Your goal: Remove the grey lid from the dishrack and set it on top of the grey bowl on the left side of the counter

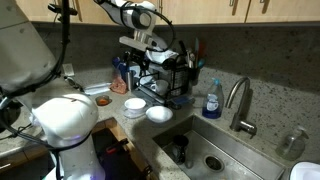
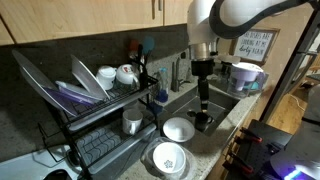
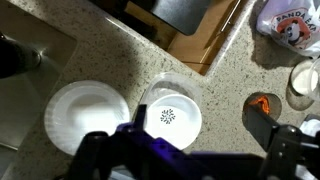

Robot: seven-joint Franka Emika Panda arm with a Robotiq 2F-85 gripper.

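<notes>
The black wire dishrack (image 2: 100, 120) stands on the counter and also shows in an exterior view (image 1: 165, 75). Pale grey round pieces lean in its upper slots (image 2: 88, 78); I cannot tell which is the lid. Two pale bowls sit on the counter in front of it: a plain one (image 3: 88, 112) (image 2: 178, 129) and one with a star-like mark in its centre (image 3: 172, 115) (image 2: 169, 157). My gripper (image 2: 203, 105) (image 3: 190, 160) hangs above the counter over the bowls. It is open and empty, away from the rack.
A steel sink (image 1: 215, 150) with a faucet (image 1: 238, 100) and a blue soap bottle (image 1: 211, 100) lies beside the bowls. Cups sit in the rack (image 2: 125, 72). An orange-lined dish (image 3: 262, 104) and a packet (image 3: 290, 25) lie on the speckled counter.
</notes>
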